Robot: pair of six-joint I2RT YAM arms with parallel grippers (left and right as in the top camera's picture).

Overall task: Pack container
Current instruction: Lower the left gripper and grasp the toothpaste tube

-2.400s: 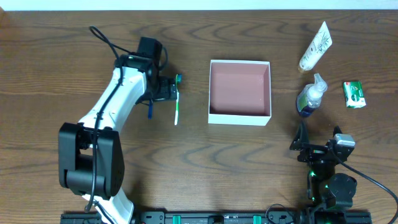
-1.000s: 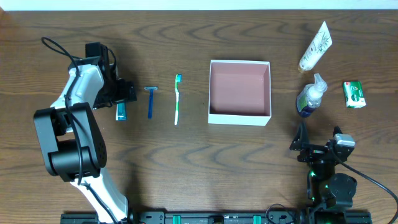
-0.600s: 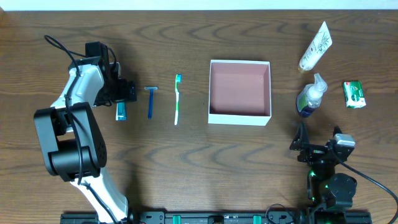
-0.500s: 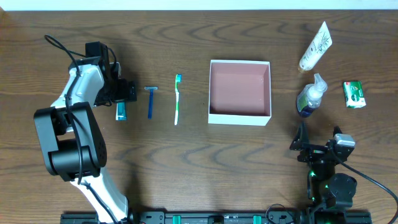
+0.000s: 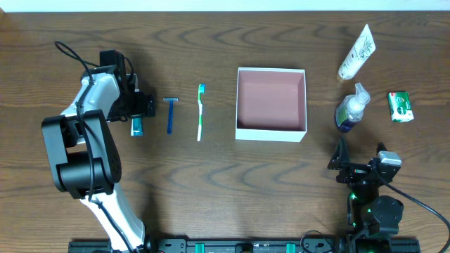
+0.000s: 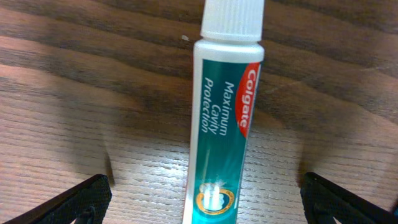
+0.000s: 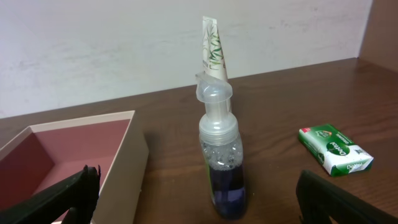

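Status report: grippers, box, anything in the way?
Left gripper open over toothpaste. Right gripper open, facing pump bottle. Box empty, nothing packed. Nothing blocking it.

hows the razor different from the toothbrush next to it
The razor is all blue; the toothbrush is green and white. The razor is shorter than the toothbrush and lies farther from the container. Both lie flat on the table, parallel, heads toward the far edge.
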